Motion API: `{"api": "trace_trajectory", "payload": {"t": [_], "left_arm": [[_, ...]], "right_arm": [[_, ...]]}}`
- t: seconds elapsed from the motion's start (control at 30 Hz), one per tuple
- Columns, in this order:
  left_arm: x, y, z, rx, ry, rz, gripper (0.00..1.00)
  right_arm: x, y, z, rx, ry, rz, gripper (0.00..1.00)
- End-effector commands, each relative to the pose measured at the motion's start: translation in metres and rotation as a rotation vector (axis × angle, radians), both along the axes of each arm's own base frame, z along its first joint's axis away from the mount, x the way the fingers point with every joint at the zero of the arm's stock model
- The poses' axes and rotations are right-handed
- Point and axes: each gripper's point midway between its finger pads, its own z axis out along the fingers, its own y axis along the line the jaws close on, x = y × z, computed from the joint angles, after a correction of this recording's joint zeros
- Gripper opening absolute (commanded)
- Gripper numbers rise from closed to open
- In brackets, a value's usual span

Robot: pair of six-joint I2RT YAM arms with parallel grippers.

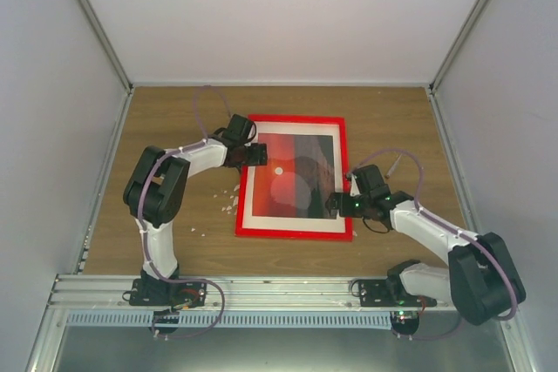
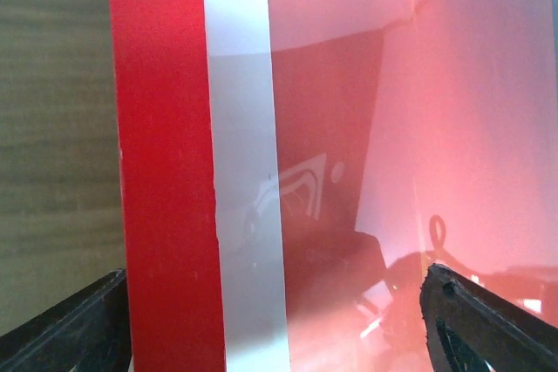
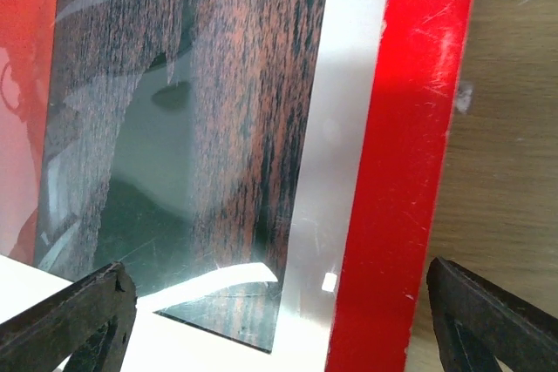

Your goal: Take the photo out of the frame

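Spanning frame [image 1: 295,118] rims, jaws spread: left gripper [image 1: 254,155], right gripper [image 1: 335,205].

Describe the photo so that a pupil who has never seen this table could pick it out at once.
On the wooden table lies a frame with a bright red rim. Inside that rim runs a white mat border, and the photo fills its opening. It alone carries a picture: a red-orange sunset with a small white sun, unlike the plain bands around it.
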Motion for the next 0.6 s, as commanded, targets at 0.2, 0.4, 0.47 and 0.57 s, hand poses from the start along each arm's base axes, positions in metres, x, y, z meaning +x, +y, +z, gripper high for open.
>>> {"api": "trace_trajectory", "payload": {"t": [0.2,0.4,0.47,0.57], "left_arm": [[-0.049,0.038,0.032,0.072,0.03,0.092,0.89],[-0.107,0.038,0.002,0.084,0.107,0.067,0.88],[-0.12,0.034,-0.005,0.091,0.125,0.052,0.87],[-0.132,0.029,-0.009,0.107,0.131,0.031,0.84]], "right_arm": [[-0.006,-0.028,-0.006,-0.123,0.046,-0.141,0.91],[0.002,-0.039,-0.002,-0.154,-0.016,-0.194,0.86],[0.004,-0.035,-0.001,-0.138,-0.028,-0.185,0.86],[0.005,-0.032,-0.002,-0.126,-0.027,-0.173,0.84]]}}
